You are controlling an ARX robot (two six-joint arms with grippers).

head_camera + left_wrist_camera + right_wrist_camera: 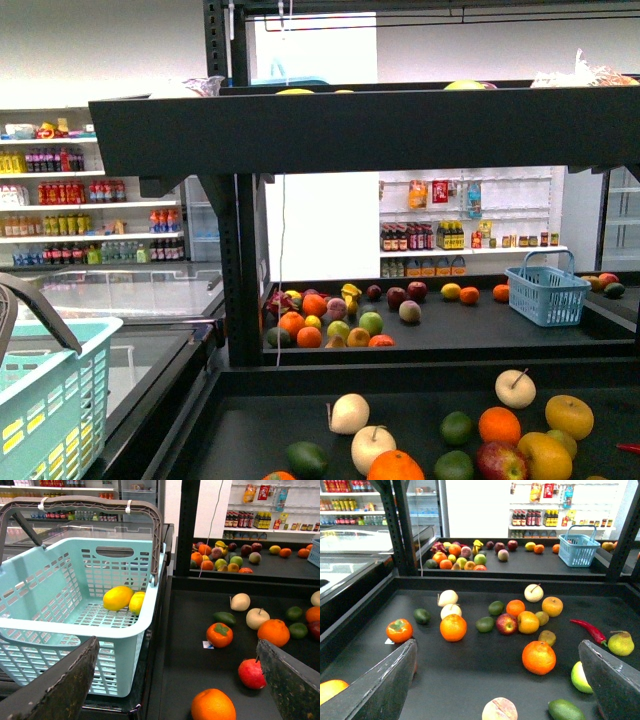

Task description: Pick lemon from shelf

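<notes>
Both of my grippers hang spread wide with nothing between the fingers: my left gripper is over the seam where the teal basket meets the shelf, my right gripper above the fruit-strewn black tray. Two lemons lie in the basket against its far right corner, touching each other. The larger lemon lies flat with its long axis running slantwise across the basket floor, one end toward the basket's middle, the other toward the corner. The second lemon sits just beside it, closer to the basket wall, its long axis more upright and leaning on the mesh. On the shelf, in my right wrist view, I see a persimmon, an orange, a red apple, a red chilli and a pear, all apart from my fingers. A blue basket stands on the further tray.
</notes>
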